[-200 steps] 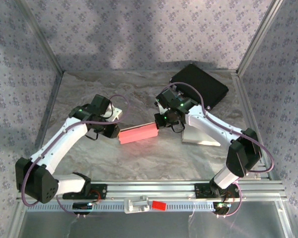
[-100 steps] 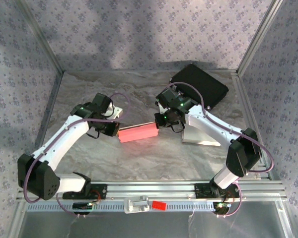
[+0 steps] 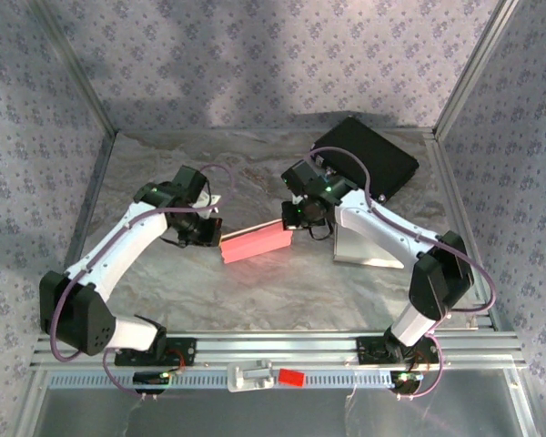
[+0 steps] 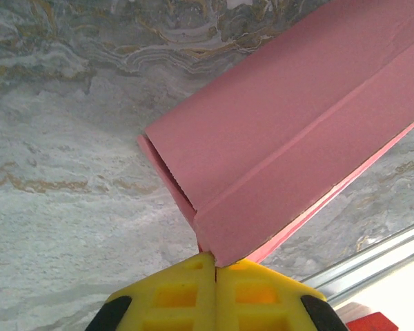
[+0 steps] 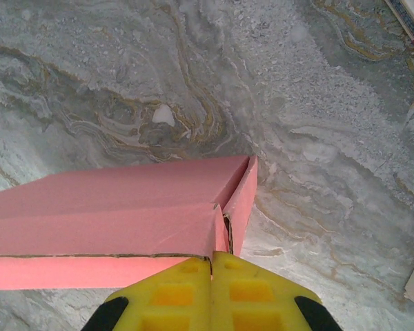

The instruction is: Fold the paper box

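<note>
The left pincer [image 4: 215, 267] and right pincer [image 5: 212, 261] each clamp the pink box [image 3: 255, 243] — uneven pulling could tear it.

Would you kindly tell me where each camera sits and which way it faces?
Top external: above and behind the robot, looking down on the table; the left hand and right hand show.
Left wrist: on the left arm, looking past its yellow fingers at one paper box end.
Right wrist: on the right arm, looking past its fingers at the other end.
Shared: all see the box.
</note>
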